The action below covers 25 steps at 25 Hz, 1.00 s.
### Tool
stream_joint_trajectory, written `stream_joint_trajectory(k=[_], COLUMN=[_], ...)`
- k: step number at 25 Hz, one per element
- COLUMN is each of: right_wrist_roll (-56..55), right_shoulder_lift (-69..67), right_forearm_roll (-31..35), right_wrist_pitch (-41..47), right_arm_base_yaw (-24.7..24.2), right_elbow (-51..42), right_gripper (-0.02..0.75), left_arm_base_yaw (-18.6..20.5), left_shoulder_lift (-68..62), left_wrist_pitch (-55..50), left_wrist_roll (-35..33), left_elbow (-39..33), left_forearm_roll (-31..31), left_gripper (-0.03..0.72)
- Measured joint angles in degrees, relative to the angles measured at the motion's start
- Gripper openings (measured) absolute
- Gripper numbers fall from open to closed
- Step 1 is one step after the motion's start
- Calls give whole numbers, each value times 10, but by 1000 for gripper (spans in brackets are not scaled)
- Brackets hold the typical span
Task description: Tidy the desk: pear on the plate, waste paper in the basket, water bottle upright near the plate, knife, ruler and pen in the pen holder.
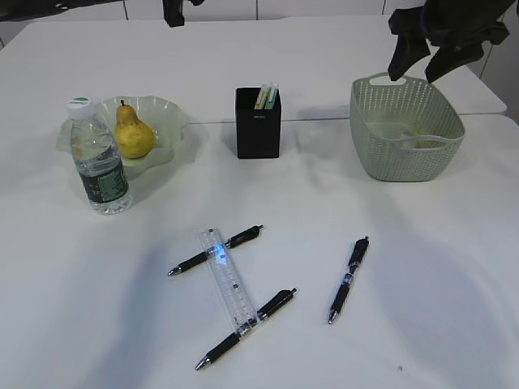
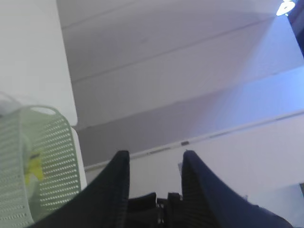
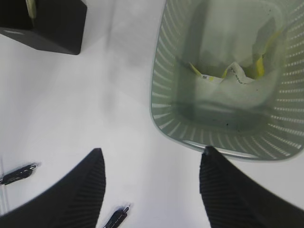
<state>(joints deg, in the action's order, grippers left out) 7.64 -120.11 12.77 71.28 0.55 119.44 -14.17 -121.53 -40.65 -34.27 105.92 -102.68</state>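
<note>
The yellow pear (image 1: 134, 134) lies on the pale green plate (image 1: 162, 113), and the water bottle (image 1: 97, 158) stands upright just in front of it. The clear ruler (image 1: 228, 285) lies across two black pens (image 1: 217, 250) (image 1: 246, 328); a third pen (image 1: 349, 279) lies to the right. Pale items stick out of the black pen holder (image 1: 258, 123); the knife is hidden. Yellow and white waste paper (image 3: 228, 73) lies in the green basket (image 1: 405, 130). My right gripper (image 3: 152, 161) hangs open and empty over the basket's near rim. My left gripper (image 2: 154, 159) is open and empty, raised toward the wall.
The table's back edge runs behind the basket and plate. In the left wrist view the basket (image 2: 47, 166) shows at the left with a yellow scrap inside. The pen holder (image 3: 47, 23) sits left of the basket in the right wrist view.
</note>
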Motion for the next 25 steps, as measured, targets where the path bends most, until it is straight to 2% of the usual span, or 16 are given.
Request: stream_joint_trajectory(k=[2, 5, 9, 15, 19, 21, 25], right_wrist_roll=[-4, -7, -14, -20, -20, -22, -22], right_shoulder_lift=[8, 23, 32, 34, 34, 35, 35], right_forearm_roll=[1, 2, 2, 18, 37, 46, 49], right_wrist_pitch=[0, 1, 1, 2, 2, 2, 2], right_arm_base_yaw=[0, 0, 0, 0, 0, 0, 7], right_elbow=[0, 0, 0, 0, 0, 0, 0], right_gripper=[492, 492, 492, 492, 492, 492, 492], left_arm_base_yaw=[14, 26, 26, 15, -1, -14, -43], left_shoulder_lift=[0, 3, 5, 38, 72, 87, 114], left_wrist_pitch=[-52, -107, -139, -150, -172, -190, -230], left_wrist_roll=[4, 5, 6, 12, 57, 92, 163], left_elbow=[0, 0, 0, 0, 0, 0, 0], left_forearm_roll=[16, 88, 219, 446, 582, 671, 793], left_gripper=[254, 250, 249, 249, 249, 249, 248])
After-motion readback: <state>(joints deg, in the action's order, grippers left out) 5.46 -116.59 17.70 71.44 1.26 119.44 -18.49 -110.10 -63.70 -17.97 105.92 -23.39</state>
